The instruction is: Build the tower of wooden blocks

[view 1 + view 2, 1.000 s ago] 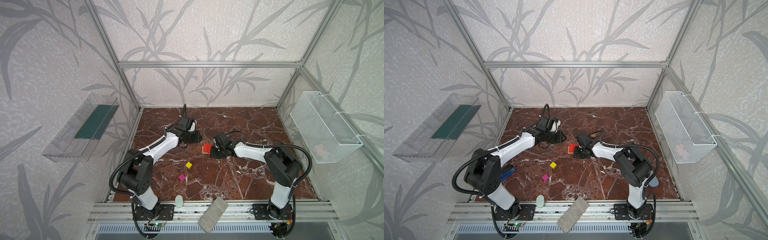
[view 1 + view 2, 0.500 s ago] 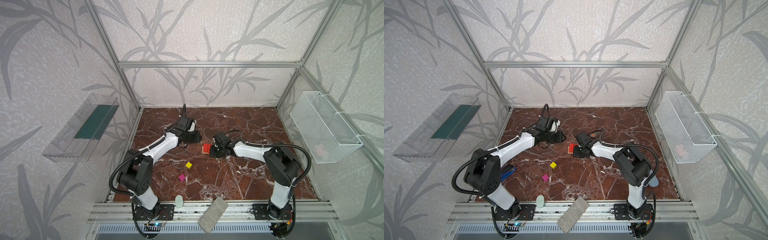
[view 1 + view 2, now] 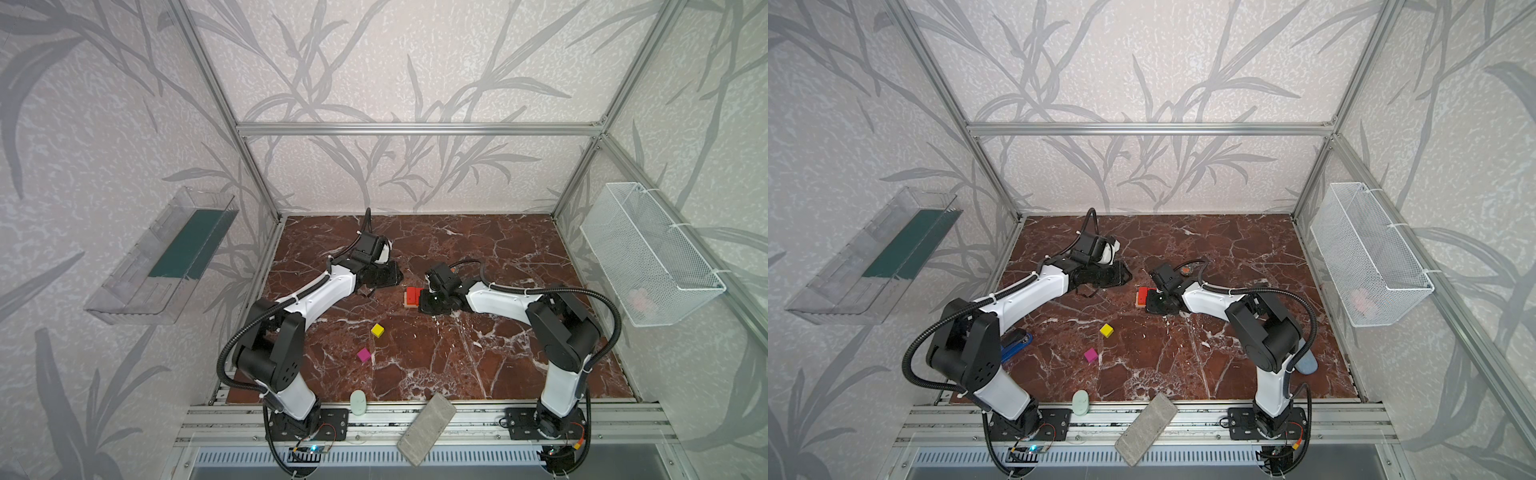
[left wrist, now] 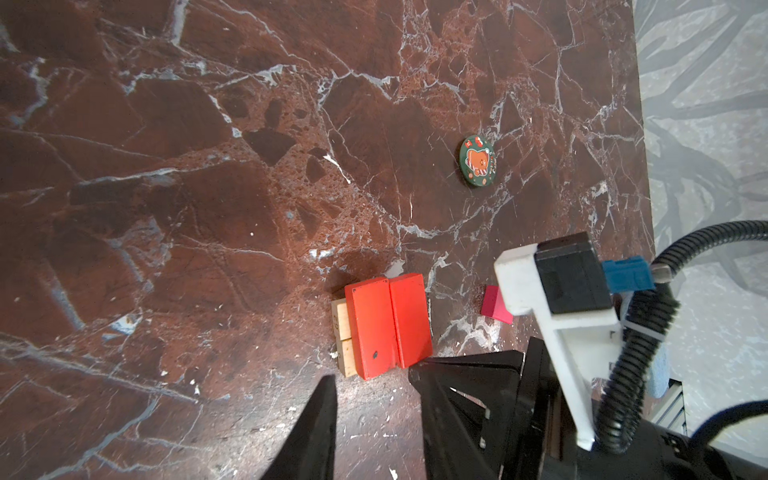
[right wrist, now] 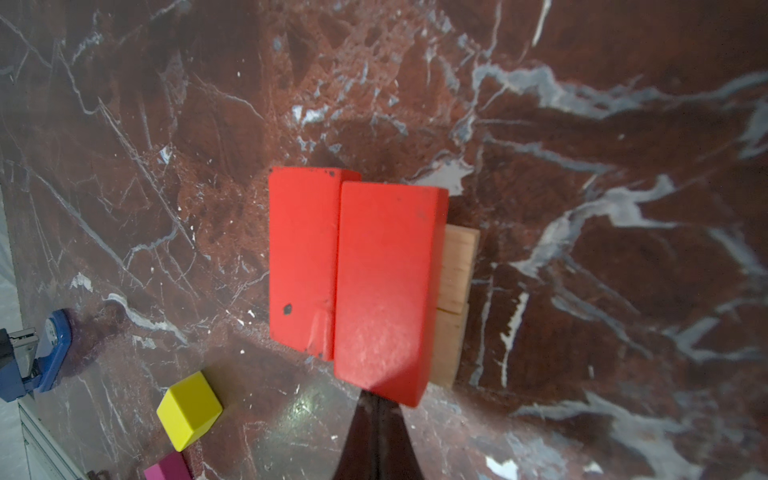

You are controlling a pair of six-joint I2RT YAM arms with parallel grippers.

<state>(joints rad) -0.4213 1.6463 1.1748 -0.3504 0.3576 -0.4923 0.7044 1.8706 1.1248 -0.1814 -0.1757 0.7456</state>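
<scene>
Two red rectangles (image 5: 382,282) lie side by side atop tan bars (image 5: 455,270) as the tower | right gripper (image 5: 376,405) clenched, tip at the tower's red end | left gripper (image 3: 392,275) released, jaws apart, near the tower | the left wrist view makes the magenta cube (image 4: 494,307) look close to the tower; the top views show the same magenta cube (image 3: 363,354) and the yellow cube (image 3: 377,330) well apart from it | arms and blocks unchanged from a second ago

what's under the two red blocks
Two tan bars lie side by side under the red blocks, their ends poking out along one side. The rest of the bars is covered by the red blocks, so how far they reach underneath cannot be seen.
</scene>
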